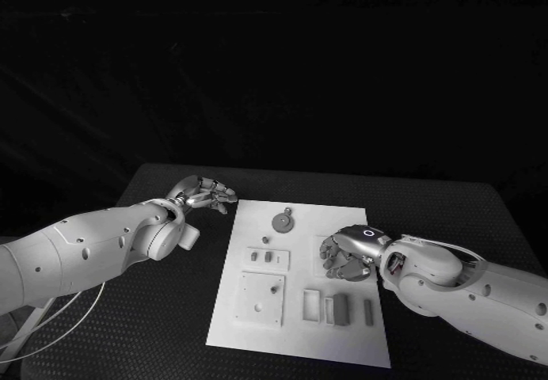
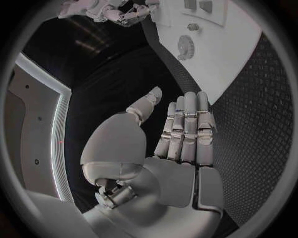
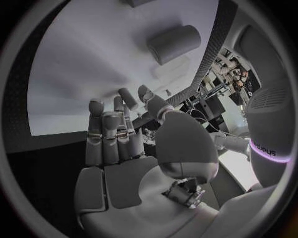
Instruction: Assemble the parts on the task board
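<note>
The white task board (image 1: pixel 343 214) lies in the middle of the black table. On it are a round toothed part (image 1: pixel 282 219), a small plate with two pieces (image 1: pixel 268 256), a square plate (image 1: pixel 260 298) and upright blocks (image 1: pixel 338 309) near the front. My right hand (image 1: pixel 346 252) hovers low over the board's right middle, fingers bent down, nothing seen in its palm (image 3: pixel 124 163). A grey cylindrical part (image 3: pixel 174 43) lies on the board (image 3: pixel 93 64) beyond its fingertips. My left hand (image 1: pixel 203 194) is off the board's far left corner, fingers (image 2: pixel 186 129) straight and empty.
Bare black table (image 1: pixel 171 317) surrounds the board on all sides. In the left wrist view the toothed part (image 2: pixel 185 47) and the board (image 2: pixel 236 64) lie ahead of the fingers, with my right hand (image 2: pixel 109 11) beyond.
</note>
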`<state>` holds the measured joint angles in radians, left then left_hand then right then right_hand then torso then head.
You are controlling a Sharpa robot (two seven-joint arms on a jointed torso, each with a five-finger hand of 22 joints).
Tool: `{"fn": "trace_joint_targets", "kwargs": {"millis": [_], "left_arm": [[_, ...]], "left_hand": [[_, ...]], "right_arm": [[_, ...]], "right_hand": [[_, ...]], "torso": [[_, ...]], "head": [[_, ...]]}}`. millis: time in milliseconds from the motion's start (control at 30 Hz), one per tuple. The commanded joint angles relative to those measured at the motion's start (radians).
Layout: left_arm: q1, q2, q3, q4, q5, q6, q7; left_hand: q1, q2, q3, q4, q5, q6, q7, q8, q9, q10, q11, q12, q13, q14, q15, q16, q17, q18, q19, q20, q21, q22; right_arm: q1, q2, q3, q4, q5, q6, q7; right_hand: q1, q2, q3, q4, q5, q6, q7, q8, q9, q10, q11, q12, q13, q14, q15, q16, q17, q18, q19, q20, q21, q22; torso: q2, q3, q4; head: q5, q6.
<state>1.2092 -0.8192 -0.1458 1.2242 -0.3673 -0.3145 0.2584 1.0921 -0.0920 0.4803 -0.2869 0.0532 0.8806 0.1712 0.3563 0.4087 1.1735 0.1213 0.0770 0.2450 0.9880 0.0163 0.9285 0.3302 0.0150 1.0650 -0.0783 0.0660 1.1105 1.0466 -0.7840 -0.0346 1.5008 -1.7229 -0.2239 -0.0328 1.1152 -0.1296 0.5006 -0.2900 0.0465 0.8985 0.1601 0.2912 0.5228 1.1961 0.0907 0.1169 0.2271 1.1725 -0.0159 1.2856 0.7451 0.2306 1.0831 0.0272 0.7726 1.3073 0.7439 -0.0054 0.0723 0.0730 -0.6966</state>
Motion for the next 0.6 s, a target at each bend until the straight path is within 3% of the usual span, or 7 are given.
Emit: {"fn": "trace_joint_targets", "kwargs": {"millis": [33, 133, 200, 400, 600], "left_arm": [[0.000, 0.001, 0.001, 0.001, 0.007, 0.014, 0.014], [0.000, 0.001, 0.001, 0.000, 0.007, 0.015, 0.014], [0.000, 0.000, 0.001, 0.001, 0.007, 0.016, 0.014], [0.000, 0.000, 0.001, 0.001, 0.007, 0.017, 0.013], [0.000, 0.000, 0.001, 0.000, 0.007, 0.017, 0.013]], "left_hand": [[-0.001, 0.010, -0.005, 0.000, -0.001, -0.007, -0.001, 0.000, -0.001, -0.004, -0.001, -0.006, 0.001, 0.002, 0.004, -0.005, 0.001, -0.003, -0.001, 0.001, 0.000, -0.001], [-0.002, 0.010, -0.005, 0.000, -0.001, -0.007, -0.001, 0.001, -0.001, -0.004, 0.000, -0.006, 0.001, 0.002, 0.004, -0.005, 0.001, -0.003, -0.001, 0.001, 0.000, -0.002], [-0.002, 0.011, -0.005, 0.001, -0.001, -0.007, -0.001, 0.001, -0.001, -0.004, 0.000, -0.006, 0.001, 0.002, 0.004, -0.005, 0.002, -0.003, -0.001, 0.001, 0.000, -0.002], [-0.003, 0.012, -0.005, 0.001, -0.001, -0.007, -0.001, 0.001, -0.001, -0.005, 0.000, -0.006, 0.001, 0.002, 0.004, -0.005, 0.002, -0.003, -0.001, 0.001, 0.000, -0.002], [-0.004, 0.012, -0.005, 0.002, -0.001, -0.007, -0.001, 0.000, -0.001, -0.005, 0.000, -0.006, 0.001, 0.002, 0.004, -0.005, 0.002, -0.003, -0.001, 0.001, 0.000, -0.002]], "right_arm": [[-0.004, 0.005, 0.000, -0.003, -0.029, 0.002, 0.001], [-0.006, 0.007, -0.001, -0.006, -0.034, -0.001, -0.001], [-0.009, 0.009, -0.001, -0.007, -0.039, -0.002, -0.002], [-0.011, 0.014, -0.001, -0.009, -0.049, -0.016, -0.006], [-0.012, 0.014, -0.001, -0.006, -0.071, -0.031, -0.013]], "right_hand": [[0.003, 0.020, -0.006, 0.000, 0.003, 0.010, -0.003, 0.007, 0.001, 0.013, -0.003, 0.006, 0.003, 0.003, -0.008, 0.003, -0.002, 0.031, 0.001, -0.006, 0.003, 0.017], [0.016, 0.035, -0.002, 0.000, 0.003, 0.024, -0.009, 0.012, 0.002, 0.035, -0.011, 0.016, 0.011, 0.005, -0.015, 0.003, -0.004, 0.031, 0.001, -0.006, 0.003, 0.016], [0.034, 0.024, 0.057, 0.024, 0.002, 0.034, -0.012, 0.013, -0.001, 0.045, -0.016, 0.016, 0.020, 0.008, -0.021, 0.000, -0.009, 0.031, 0.006, -0.004, 0.000, 0.012], [0.037, 0.036, 0.096, 0.028, 0.003, 0.048, -0.016, 0.016, -0.003, 0.058, -0.021, 0.018, 0.031, 0.009, -0.025, -0.001, -0.012, 0.031, 0.008, -0.003, 0.001, 0.014], [0.051, 0.079, 0.123, 0.015, 0.003, 0.074, -0.027, 0.027, 0.001, 0.080, -0.030, 0.027, 0.044, 0.013, -0.034, 0.002, -0.012, 0.031, 0.011, -0.006, 0.006, 0.017]], "torso": [[0.000, -0.0007, 0.0004], [0.000, -0.0007, -0.0001], [0.000, -0.0004, 0.0000], [0.000, -0.0003, -0.0006], [0.000, -0.0005, 0.0007]], "head": [[0.000, -0.002], [0.002, -0.005], [0.002, -0.005], [0.003, -0.007], [0.003, -0.009]]}}
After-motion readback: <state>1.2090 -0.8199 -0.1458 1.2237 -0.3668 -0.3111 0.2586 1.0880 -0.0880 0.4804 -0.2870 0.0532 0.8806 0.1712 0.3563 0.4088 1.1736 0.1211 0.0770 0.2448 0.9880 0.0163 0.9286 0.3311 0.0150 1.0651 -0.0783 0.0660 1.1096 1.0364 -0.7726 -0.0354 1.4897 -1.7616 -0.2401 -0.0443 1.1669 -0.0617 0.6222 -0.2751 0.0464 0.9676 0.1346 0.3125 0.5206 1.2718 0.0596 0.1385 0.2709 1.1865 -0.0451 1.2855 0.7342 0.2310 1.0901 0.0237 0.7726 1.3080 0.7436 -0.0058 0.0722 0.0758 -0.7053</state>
